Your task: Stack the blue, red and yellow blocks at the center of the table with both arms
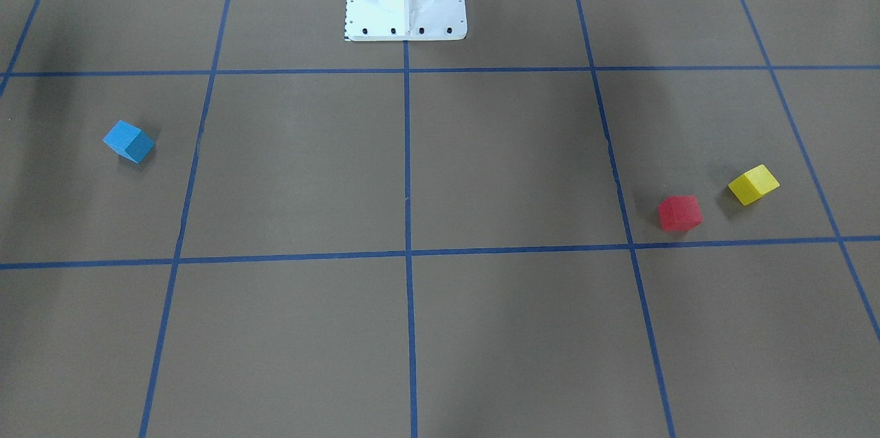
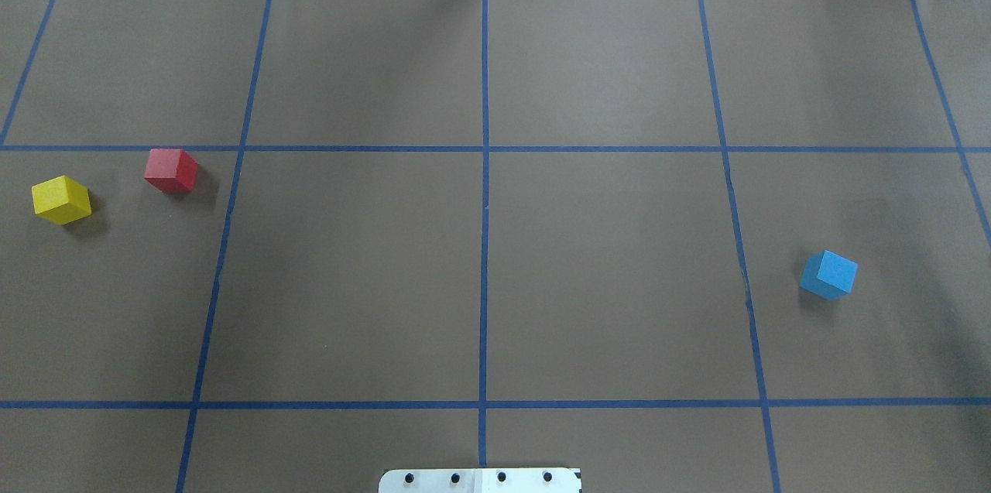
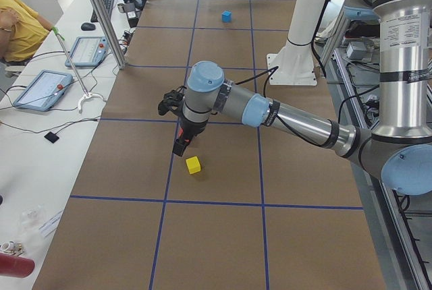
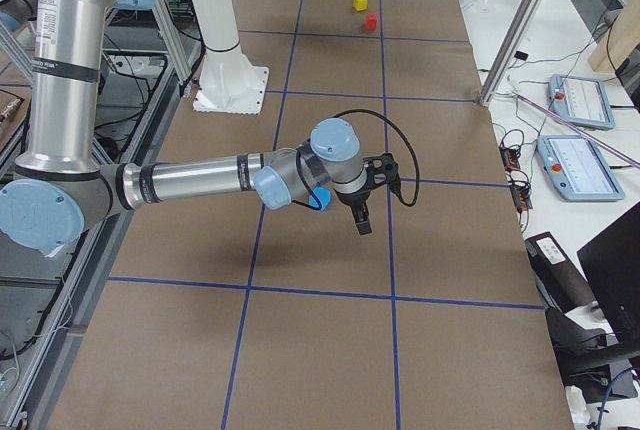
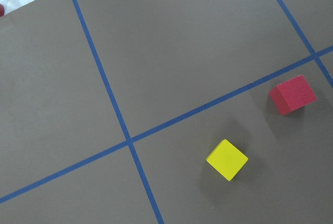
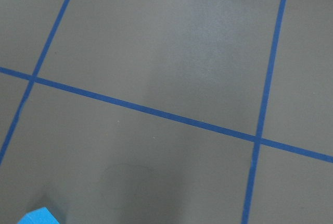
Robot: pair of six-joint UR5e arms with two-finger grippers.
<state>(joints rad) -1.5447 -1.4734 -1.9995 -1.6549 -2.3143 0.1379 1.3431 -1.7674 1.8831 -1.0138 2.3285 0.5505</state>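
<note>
Three blocks are sitting unstacked on the brown table (image 2: 604,245). Nearest the robot's base, the blue block (image 2: 828,275) is resting alone on the robot's right side. Farther out on the left side, the yellow block (image 2: 61,200) is lying near the red block (image 2: 170,169), apart from it. The left gripper (image 3: 181,143) is hanging above the table near those two, and the right gripper (image 4: 362,222) is hovering near the blue one. Both are showing only in the side views, so I cannot tell how wide either is standing, but both are gripping nothing.
</note>
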